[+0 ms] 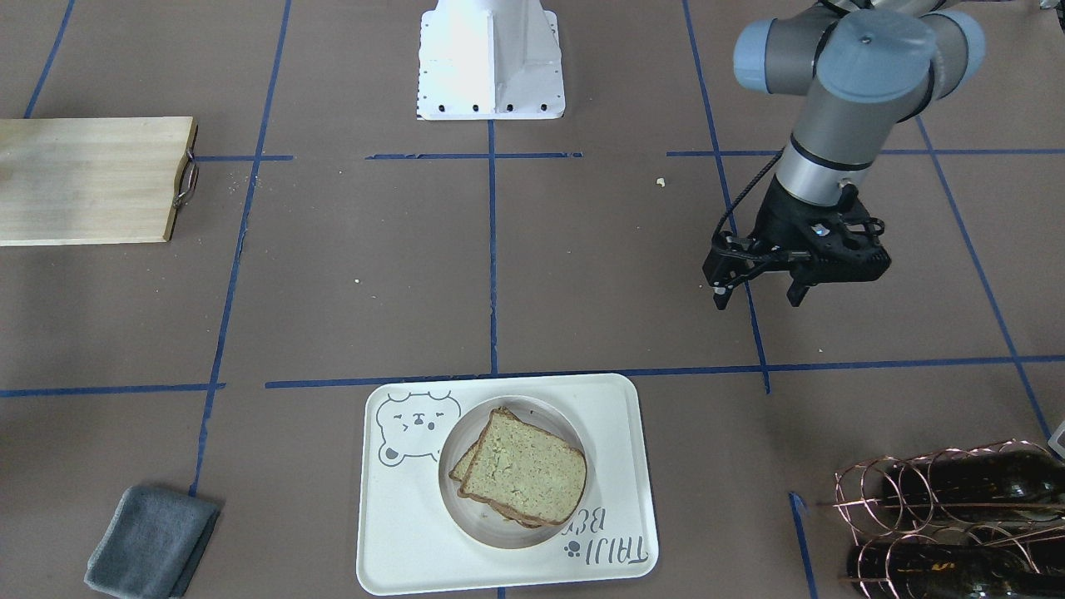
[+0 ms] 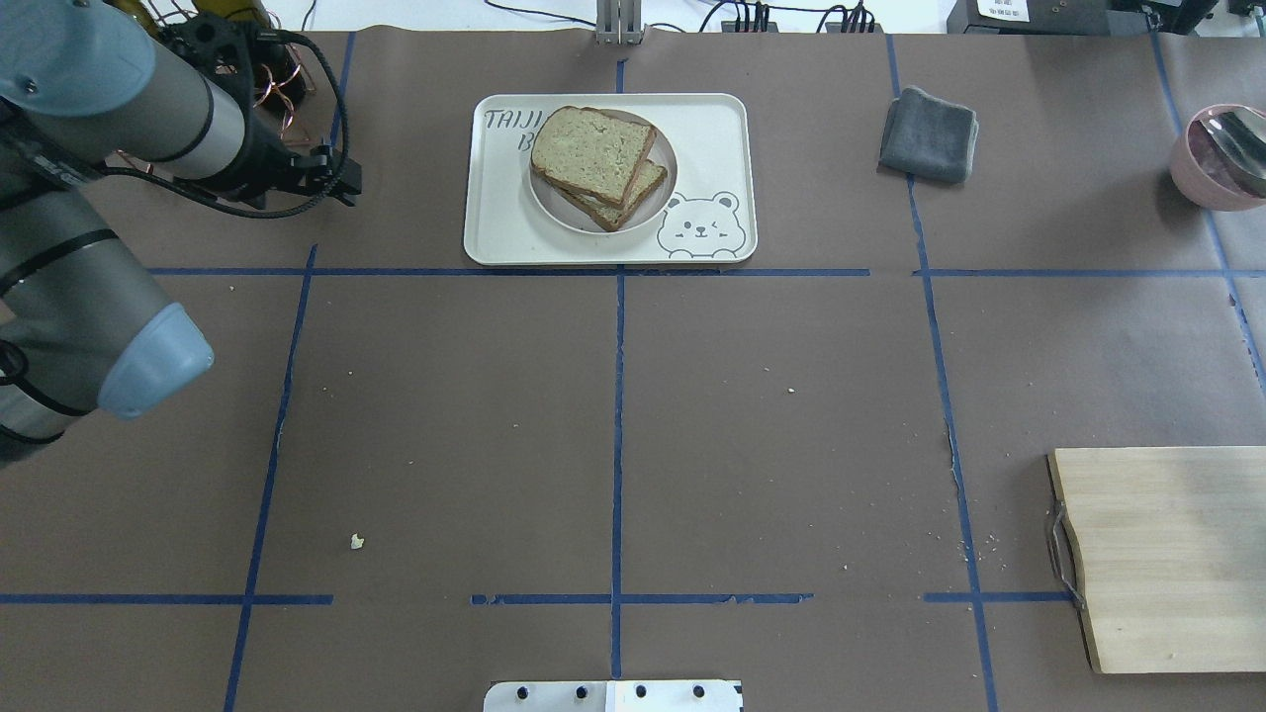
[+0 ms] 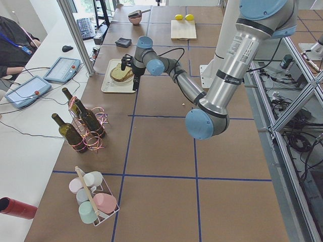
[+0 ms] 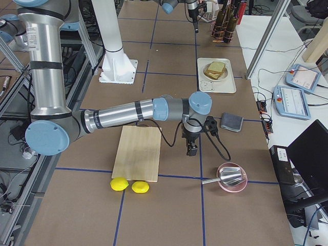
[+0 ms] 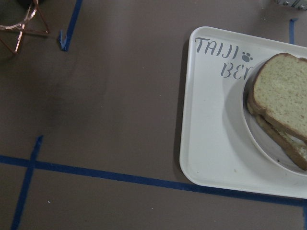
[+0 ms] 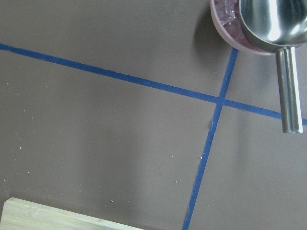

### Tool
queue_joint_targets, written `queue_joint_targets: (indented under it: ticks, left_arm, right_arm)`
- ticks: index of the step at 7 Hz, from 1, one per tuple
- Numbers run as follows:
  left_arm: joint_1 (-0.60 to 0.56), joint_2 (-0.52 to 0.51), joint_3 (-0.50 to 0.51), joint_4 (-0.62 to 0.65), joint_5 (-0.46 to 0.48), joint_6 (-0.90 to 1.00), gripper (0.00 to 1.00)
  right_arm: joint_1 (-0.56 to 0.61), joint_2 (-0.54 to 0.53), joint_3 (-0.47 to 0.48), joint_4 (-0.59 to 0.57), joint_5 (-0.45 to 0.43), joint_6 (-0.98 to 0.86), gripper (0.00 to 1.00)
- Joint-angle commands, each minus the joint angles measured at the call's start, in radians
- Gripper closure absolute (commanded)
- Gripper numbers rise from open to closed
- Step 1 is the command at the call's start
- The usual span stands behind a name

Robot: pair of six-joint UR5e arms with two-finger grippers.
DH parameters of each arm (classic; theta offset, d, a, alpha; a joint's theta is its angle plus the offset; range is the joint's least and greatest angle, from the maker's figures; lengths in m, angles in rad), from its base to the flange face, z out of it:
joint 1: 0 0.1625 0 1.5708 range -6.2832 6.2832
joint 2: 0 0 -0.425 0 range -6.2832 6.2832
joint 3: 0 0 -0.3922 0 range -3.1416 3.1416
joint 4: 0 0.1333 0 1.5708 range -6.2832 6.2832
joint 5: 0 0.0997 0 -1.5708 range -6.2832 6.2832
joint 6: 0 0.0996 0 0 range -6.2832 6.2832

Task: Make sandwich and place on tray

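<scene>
The sandwich (image 1: 520, 470) is two brown-crusted speckled bread slices, stacked and slightly offset, on a small round white plate (image 1: 466, 520). Any filling is hidden between the slices. The plate stands on the cream tray (image 1: 399, 532) with the bear face and "TAIJI BEAR" lettering, which also shows in the overhead view (image 2: 712, 129) and the left wrist view (image 5: 206, 143). My left gripper (image 1: 757, 299) is open and empty, above the table beside the tray and apart from it. My right gripper (image 4: 192, 148) hangs above the table between the cutting board and the pink bowl; it is open.
A pale wooden cutting board (image 2: 1167, 554) lies on my right side, with two lemons (image 4: 128, 185) past its end. A grey cloth (image 2: 930, 133) lies right of the tray. A pink bowl with a metal scoop (image 2: 1221, 153) stands at the far right. Wine bottles in a copper rack (image 1: 948, 516) stand near my left gripper.
</scene>
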Motion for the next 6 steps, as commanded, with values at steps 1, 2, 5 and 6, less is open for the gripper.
queue_joint_targets:
  ticks: [1, 2, 5, 6]
  left_arm:
    - [-0.164, 0.088, -0.036, 0.086, -0.103, 0.273, 0.00]
    - [-0.247, 0.158, -0.037, 0.086, -0.176, 0.419, 0.00]
    - [-0.459, 0.323, 0.075, 0.143, -0.307, 0.783, 0.00]
    - [-0.538, 0.369, 0.125, 0.143, -0.313, 0.893, 0.00]
  right_arm:
    - [0.023, 0.000, -0.015, 0.001, 0.008, 0.064, 0.00]
    - [0.021, 0.005, -0.010, 0.030, 0.012, 0.077, 0.00]
    - [0.024, -0.006, -0.028, 0.061, 0.014, 0.092, 0.00]
    - [0.024, -0.011, -0.036, 0.061, 0.017, 0.176, 0.00]
